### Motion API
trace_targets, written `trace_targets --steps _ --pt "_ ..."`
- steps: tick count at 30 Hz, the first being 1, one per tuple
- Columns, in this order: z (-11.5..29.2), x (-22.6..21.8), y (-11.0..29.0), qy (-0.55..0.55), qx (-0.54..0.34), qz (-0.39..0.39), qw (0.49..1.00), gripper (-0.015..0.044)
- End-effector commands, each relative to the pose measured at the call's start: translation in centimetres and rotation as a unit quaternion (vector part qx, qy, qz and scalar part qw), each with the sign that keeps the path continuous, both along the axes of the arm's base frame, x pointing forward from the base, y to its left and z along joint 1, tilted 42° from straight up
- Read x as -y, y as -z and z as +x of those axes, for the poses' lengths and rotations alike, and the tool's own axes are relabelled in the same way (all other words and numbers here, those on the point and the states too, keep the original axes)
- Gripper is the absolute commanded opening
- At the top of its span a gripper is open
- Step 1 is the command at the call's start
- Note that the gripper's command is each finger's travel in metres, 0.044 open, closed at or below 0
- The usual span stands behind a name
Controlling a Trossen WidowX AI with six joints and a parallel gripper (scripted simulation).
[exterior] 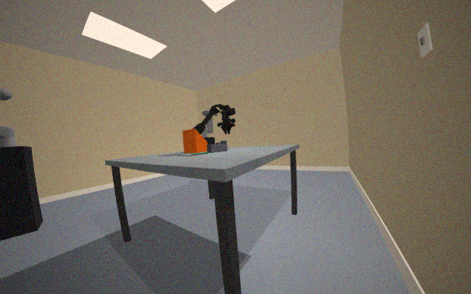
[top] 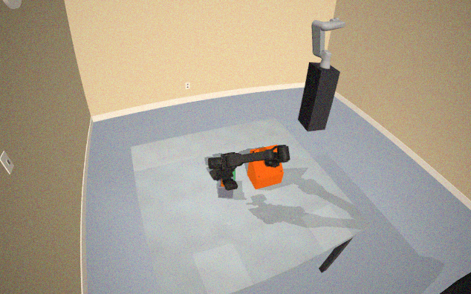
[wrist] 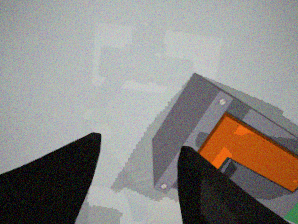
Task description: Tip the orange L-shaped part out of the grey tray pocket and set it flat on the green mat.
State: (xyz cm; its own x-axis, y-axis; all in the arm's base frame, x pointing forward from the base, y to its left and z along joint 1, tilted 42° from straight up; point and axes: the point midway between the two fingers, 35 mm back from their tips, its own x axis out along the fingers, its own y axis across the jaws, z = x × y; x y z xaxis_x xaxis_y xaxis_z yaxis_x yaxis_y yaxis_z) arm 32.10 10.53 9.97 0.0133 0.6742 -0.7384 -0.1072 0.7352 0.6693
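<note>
The grey tray (top: 225,192) (exterior: 218,147) (wrist: 175,125) stands on the table. The orange L-shaped part (wrist: 250,152) lies in its pocket and looks level; its L-shaped end is toward the tray's near wall, by the right fingertip in the wrist view. My gripper (exterior: 227,133) (wrist: 140,148) points down above the tray, its fingers partly apart with nothing between them. In the wrist view the space between the fingertips is left of the tray, over bare table. The green mat (top: 234,174) (wrist: 292,215) shows only as slivers, mostly hidden by the arm or cut off.
The orange block (top: 265,176) (exterior: 194,142) stands beside the tray and mat, under the arm. The table (top: 174,208) (exterior: 256,154) carries them all. A grey arm on a black pedestal (top: 317,98) (exterior: 9,193) stands off the table.
</note>
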Motion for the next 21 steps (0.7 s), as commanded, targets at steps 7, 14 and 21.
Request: trace_targets --steps 7,14,21 --pt "-1.1 3.5 2.9 0.105 -0.150 -0.008 0.983 0.0180" --pt "-1.0 3.0 3.6 0.106 -0.149 -0.009 0.983 0.0180" --pt "-1.6 -1.4 8.4 0.105 -0.150 -0.007 0.983 0.0180"
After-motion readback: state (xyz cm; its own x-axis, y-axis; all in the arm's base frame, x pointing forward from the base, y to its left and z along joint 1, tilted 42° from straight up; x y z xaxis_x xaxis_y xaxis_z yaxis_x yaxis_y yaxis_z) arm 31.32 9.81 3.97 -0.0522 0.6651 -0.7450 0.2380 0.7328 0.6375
